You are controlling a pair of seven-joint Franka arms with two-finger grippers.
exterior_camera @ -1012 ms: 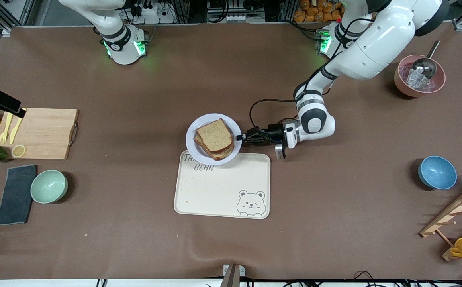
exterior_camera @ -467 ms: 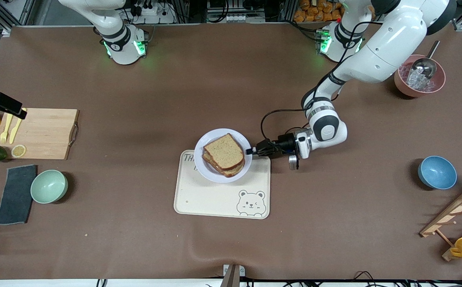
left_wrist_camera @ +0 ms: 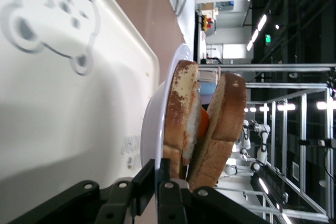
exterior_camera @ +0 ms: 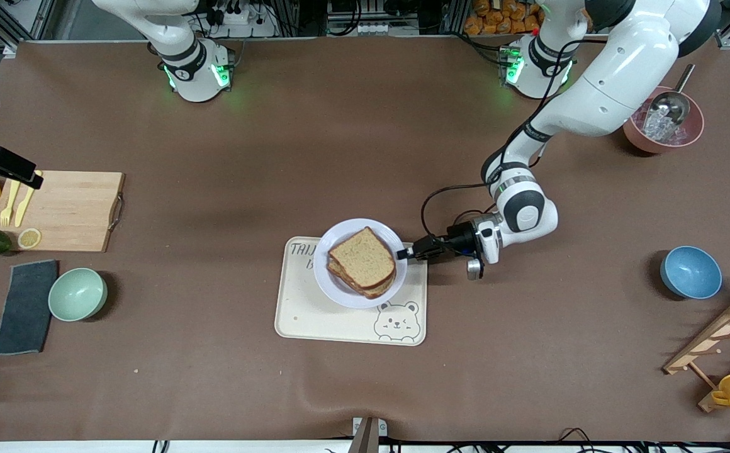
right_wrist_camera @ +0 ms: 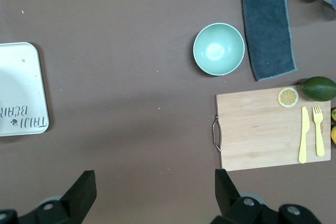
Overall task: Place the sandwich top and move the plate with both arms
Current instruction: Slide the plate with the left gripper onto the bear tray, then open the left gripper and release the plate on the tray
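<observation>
Currently the right gripper [right_wrist_camera: 152, 192] waits high over the table's right-arm end, fingers spread, holding nothing. Sandwich top [exterior_camera: 363, 255] lies on the egg sandwich, on the plate [exterior_camera: 333, 286], plate over the bear tray [exterior_camera: 340, 324]. Left gripper [exterior_camera: 404, 253] is clamped on the plate's rim.

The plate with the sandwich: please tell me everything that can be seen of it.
The plate is small, round and pale lavender-white with a raised rim, and looks like ceramic or plastic. It sits over the cream bear-print tray, covering part of its lettering. A sandwich rests on it, with the sandwich top uppermost. The left pincer is shut on the rim at the left arm's end.
</observation>
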